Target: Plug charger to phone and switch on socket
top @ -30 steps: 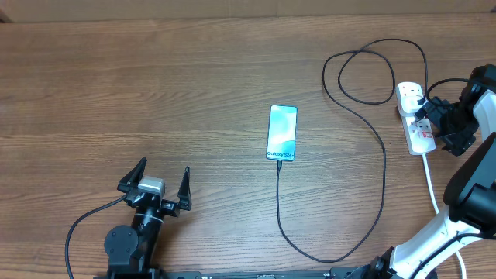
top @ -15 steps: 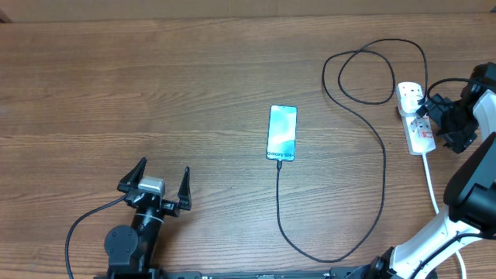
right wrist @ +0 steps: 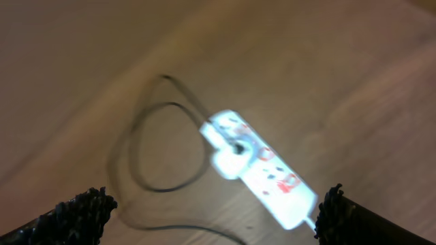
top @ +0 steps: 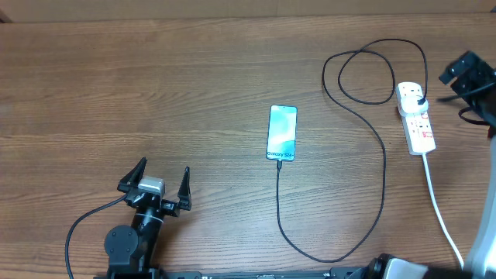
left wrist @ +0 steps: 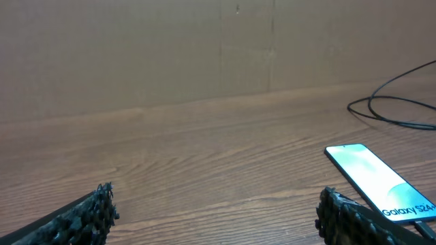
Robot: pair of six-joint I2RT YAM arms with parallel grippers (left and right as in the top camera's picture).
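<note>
The phone (top: 282, 132) lies flat and screen up near the middle of the table (top: 139, 77), its long side running near to far. The screen glows blue to teal, and the left wrist view shows "Galaxy S24" at its near end.

The small tip of the charger (top: 384, 170) sits in the phone's near edge. From there the thin black cable runs toward the near edge of the table and bends right in a wide curve. It then climbs the right side and makes a loop at the far right. It ends in a white plug (top: 419, 99) seated in the far end of the socket (top: 418, 130).

The socket is a white strip with red marks, lying on the right side of the table, well apart from the phone. A thick white cord (top: 438, 201) leaves its near end and runs toward the near right corner. The right wrist view is blurred, so I cannot tell how the switches stand.

The right gripper (top: 465, 72) hangs at the far right edge, just right of the socket and apart from it. Its fingers (right wrist: 85, 214) are spread wide with nothing between them, and the socket shows below.

The left gripper (top: 163, 177) sits at the near left, well apart from the phone. It points toward the far side, its jaws wide and empty.
</note>
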